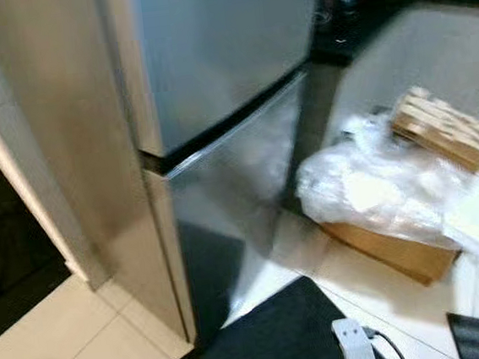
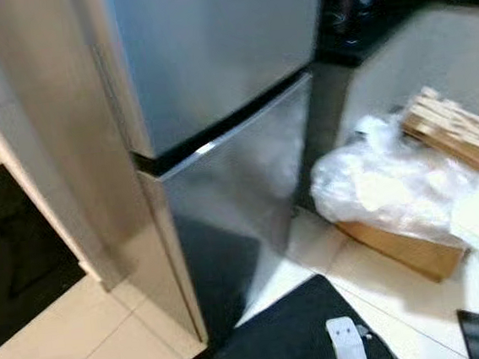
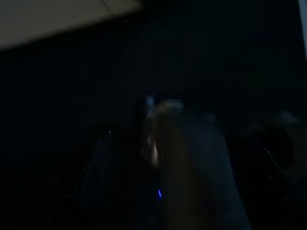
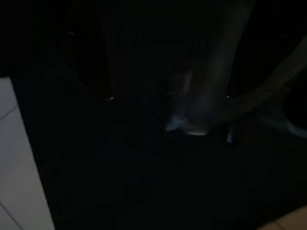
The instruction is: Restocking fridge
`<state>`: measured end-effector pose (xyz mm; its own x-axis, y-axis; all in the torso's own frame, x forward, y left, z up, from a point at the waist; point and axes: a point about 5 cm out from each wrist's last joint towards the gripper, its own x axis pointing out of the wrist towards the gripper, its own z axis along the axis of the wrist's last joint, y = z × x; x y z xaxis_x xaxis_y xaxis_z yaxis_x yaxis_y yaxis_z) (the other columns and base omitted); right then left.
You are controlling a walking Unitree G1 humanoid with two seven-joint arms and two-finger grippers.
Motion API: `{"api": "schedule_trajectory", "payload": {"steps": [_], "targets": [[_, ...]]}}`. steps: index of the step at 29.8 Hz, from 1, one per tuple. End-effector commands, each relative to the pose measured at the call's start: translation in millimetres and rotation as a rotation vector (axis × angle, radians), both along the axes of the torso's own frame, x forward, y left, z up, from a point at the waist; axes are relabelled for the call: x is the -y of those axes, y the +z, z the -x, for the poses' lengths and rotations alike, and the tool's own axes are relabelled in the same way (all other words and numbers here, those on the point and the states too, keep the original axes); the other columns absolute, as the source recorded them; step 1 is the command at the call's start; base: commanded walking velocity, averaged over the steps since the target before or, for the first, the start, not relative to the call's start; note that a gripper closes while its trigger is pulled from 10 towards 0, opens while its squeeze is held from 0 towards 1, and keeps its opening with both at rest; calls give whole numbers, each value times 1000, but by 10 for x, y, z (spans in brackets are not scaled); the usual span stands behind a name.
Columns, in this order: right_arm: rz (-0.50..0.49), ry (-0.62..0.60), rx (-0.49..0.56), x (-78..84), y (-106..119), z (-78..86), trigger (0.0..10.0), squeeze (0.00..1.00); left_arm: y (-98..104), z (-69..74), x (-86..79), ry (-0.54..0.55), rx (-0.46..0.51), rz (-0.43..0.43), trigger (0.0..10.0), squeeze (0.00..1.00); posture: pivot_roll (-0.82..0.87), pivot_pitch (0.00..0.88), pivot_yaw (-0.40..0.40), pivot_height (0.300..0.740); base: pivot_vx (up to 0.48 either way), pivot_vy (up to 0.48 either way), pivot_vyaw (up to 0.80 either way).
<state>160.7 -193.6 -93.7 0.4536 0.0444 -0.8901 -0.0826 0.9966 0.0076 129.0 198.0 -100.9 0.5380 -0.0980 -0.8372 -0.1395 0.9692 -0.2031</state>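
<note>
A tall silver fridge (image 1: pixel 211 63) stands right in front of me, slightly blurred. Its upper door (image 2: pixel 210 46) and lower door (image 2: pixel 239 179) are both shut, with a dark seam between them. Both my arms are moving. The left wrist view is very dark, apart from a pale strip of floor (image 3: pixel 57 19) in one corner. The right wrist view is just as dark, with a band of white tile (image 4: pixel 19 158) along one side.
To the fridge's right, a cardboard box (image 1: pixel 395 249) on the floor carries a crumpled clear plastic bag (image 1: pixel 376 187) and a wooden slatted piece (image 1: pixel 442 126). A dark counter (image 1: pixel 353 37) runs behind. A dark doorway (image 1: pixel 8 244) opens on the left. Pale floor tiles (image 1: pixel 60 341) lie in front.
</note>
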Motion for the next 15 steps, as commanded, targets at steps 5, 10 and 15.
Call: {"api": "schedule_trajectory", "payload": {"steps": [5,10,15], "targets": [[1,-7,-7,19,-8,27,10000,0,-13,58,-58,12,-21,-19,10000,0,-22,0,-7,740,0,0,0],[4,-4,-12,30,-14,46,10000,0,-18,82,-75,16,-28,-24,10000,0,-23,0,-7,740,0,0,0],[3,-2,-13,29,-15,48,10000,0,-21,93,-79,23,-29,-30,10000,0,-23,0,-7,740,0,0,0]]}}
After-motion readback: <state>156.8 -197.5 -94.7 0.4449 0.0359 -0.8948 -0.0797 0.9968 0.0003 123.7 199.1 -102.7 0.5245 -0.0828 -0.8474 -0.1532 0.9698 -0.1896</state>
